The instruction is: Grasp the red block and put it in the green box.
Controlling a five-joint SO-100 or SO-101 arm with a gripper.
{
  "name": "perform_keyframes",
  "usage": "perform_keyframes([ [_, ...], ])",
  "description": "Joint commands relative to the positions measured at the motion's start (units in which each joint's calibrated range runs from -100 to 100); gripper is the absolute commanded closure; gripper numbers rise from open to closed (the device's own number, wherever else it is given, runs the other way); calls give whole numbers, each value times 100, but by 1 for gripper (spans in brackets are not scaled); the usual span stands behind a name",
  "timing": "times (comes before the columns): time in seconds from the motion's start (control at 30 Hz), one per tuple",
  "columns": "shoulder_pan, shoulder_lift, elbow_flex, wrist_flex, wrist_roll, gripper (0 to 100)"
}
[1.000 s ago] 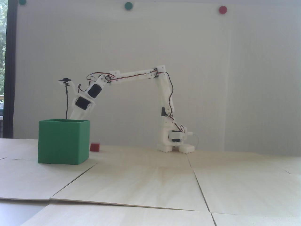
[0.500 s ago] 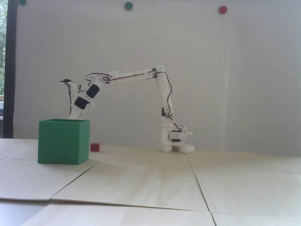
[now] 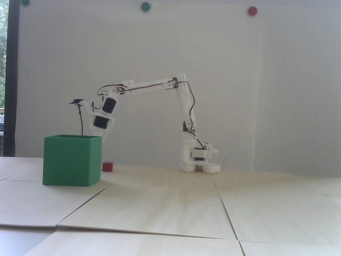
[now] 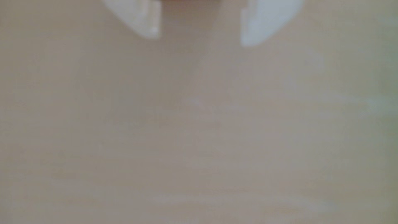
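The green box (image 3: 72,160) stands on the wooden table at the left of the fixed view. Just off its right side, the small red block (image 3: 107,167) rests on the table. The white arm (image 3: 149,86) reaches left and bends down behind the box's right rear corner, which hides the fingertips. In the blurred wrist view my gripper (image 4: 200,41) is open, its two white fingertips (image 4: 148,23) wide apart over bare wood. A thin red strip (image 4: 189,0) shows between them at the top edge. Nothing is held.
The arm's base (image 3: 198,160) stands at the back centre. Light wooden panels (image 3: 186,208) with seams cover the table. Green and red dots (image 3: 252,11) mark the wall. A dark window frame (image 3: 12,80) runs down the left edge.
The wrist has swung right and lower, from tilted above the box's opening to nearly upright behind its right rear corner. The block and the box have not moved.
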Motion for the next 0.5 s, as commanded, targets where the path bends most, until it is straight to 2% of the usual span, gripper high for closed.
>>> perform_keyframes([
  [0.0,-140,-540,-418,723,125,87],
  [0.47,-293,-516,-401,782,130,87],
])
